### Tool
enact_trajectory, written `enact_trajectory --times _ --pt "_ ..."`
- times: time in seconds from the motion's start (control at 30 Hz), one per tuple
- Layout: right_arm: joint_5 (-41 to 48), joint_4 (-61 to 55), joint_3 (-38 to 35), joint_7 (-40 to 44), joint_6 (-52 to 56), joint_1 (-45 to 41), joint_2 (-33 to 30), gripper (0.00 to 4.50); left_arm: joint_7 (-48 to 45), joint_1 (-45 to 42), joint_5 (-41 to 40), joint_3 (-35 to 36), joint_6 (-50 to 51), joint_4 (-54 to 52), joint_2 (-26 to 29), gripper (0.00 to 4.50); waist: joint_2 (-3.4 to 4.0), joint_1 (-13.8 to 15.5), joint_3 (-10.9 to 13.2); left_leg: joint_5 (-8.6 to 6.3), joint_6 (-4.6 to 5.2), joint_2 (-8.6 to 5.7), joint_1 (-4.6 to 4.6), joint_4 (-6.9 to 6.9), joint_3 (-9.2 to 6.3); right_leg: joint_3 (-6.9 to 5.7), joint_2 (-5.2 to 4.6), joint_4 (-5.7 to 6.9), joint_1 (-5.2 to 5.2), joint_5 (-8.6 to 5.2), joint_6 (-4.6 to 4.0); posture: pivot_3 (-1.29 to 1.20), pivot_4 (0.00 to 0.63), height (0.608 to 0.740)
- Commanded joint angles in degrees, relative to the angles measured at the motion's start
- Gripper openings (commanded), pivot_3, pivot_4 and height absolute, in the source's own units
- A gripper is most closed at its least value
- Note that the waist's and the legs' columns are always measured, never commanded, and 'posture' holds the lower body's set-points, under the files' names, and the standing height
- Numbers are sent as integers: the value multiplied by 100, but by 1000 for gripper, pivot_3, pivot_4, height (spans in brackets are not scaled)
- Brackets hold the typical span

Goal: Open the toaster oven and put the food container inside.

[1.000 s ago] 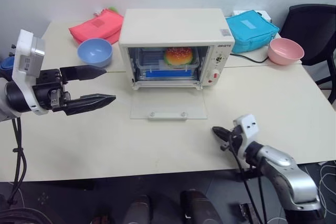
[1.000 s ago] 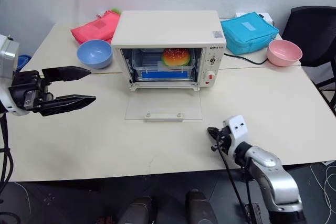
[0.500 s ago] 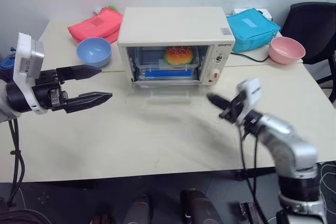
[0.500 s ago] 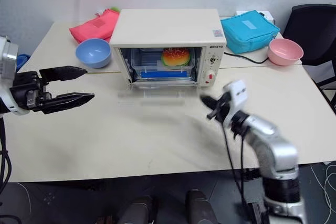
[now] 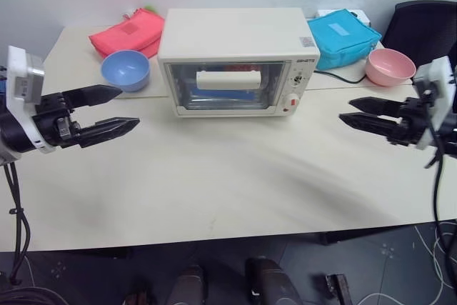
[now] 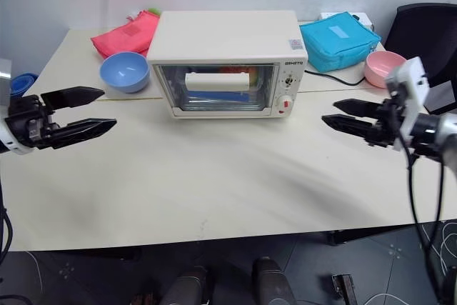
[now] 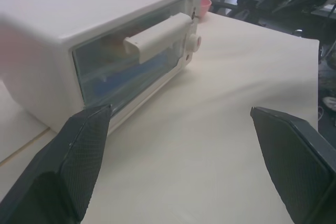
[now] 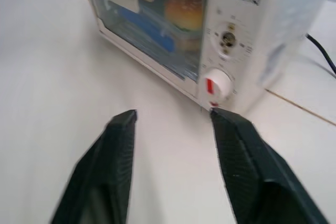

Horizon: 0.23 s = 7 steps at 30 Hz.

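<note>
The cream-white toaster oven stands at the back middle of the table with its glass door shut and its white bar handle across the front. Through the glass the food container shows inside, blue strip and toy hamburger visible. My left gripper hovers open to the left of the oven, pointing toward it with nothing between its fingers. To the oven's right hangs my right gripper, open and empty, aimed at the corner with the red knob.
A blue bowl and a red pouch lie left of the oven. On its right are a teal bag and a pink bowl, with a black chair past the table's right end.
The oven door, lying open and flat a second ago, is now shut. My right gripper rose from the table's front edge, swung right and opened. The left gripper drifted slightly left.
</note>
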Motion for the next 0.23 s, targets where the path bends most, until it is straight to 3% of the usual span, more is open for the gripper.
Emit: enact_trajectory --times 0.03,0.1,0.23 --pt "220 194 -495 680 15 146 -483 3876 -161 81 78 387 -118 85 249 4500 0 10 0 0 0 2 1 -1 0 -1 1 2 0 -1 -1 0 150 740" --pt "155 314 -513 579 -91 64 -463 4455 -214 121 103 433 -145 119 309 4500 0 1 0 0 0 5 6 0 1 -1 3 4 2 -2 -3 0 150 740" --pt "34 270 -413 503 -289 114 -338 4455 -188 113 144 429 -212 111 265 4500 0 3 0 1 -1 5 14 7 17 11 1 14 5 0 -2 0 150 740"
